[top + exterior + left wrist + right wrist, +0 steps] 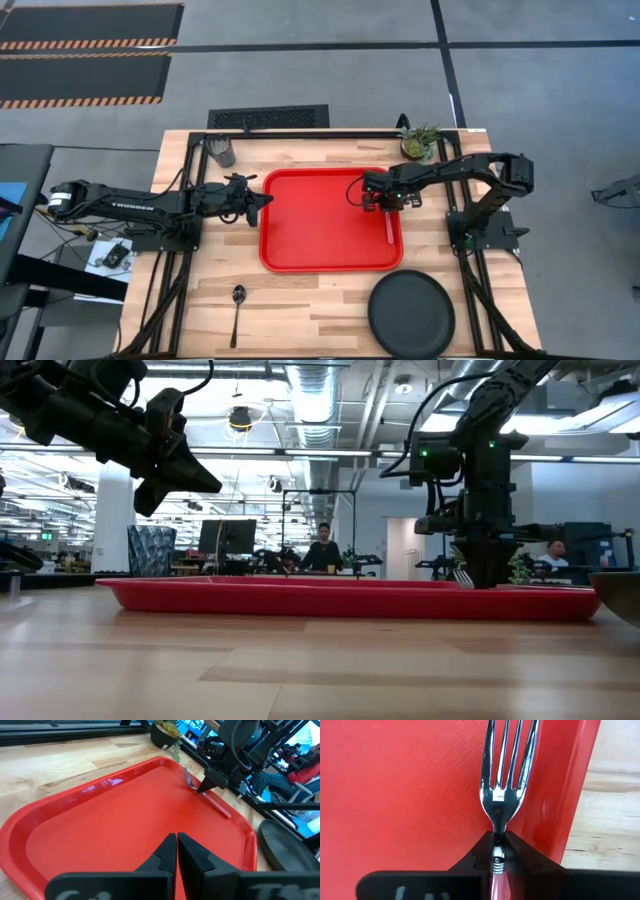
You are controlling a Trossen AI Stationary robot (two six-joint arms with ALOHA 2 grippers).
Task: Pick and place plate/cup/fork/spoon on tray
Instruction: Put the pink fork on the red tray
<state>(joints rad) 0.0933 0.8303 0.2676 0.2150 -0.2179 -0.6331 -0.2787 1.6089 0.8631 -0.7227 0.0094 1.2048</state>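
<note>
the word "trossen" is reading in white along the left arm point(120, 203), the only legible writing on the rig. going left to right on the table point(320, 310): the spoon point(237, 310) is lying on bare wood at about 7 o'clock, bowl end pointing to 12. the cup point(222, 151) is standing upright at about 10 o'clock near the table's far edge; its contents cannot be told. the left gripper point(262, 199) is hovering just over the tray's 9 o'clock rim, raised clear of the surface in the low view, its fingers point(192, 854) pressing together on nothing.

the tray point(300, 240) is sitting at the table's centre, holding only the fork point(389, 222). the fork is lying along the tray's 3 o'clock side, pink handle running toward 6, shiny metal tines point(507, 760) resting close beside the tray's raised rim. the right gripper point(386, 204) is standing down on the tray at roughly 2 o'clock and is straddling the fork at the neck, where the metal head is meeting the pink handle. a small potted plant point(419, 142) is sitting at about 1 o'clock, off the tray. the plate point(411, 313) is resting on the wood at 5 o'clock, apart from the tray and carrying nothing.

in the low view, people are sitting at desks in the room beyond.
</note>
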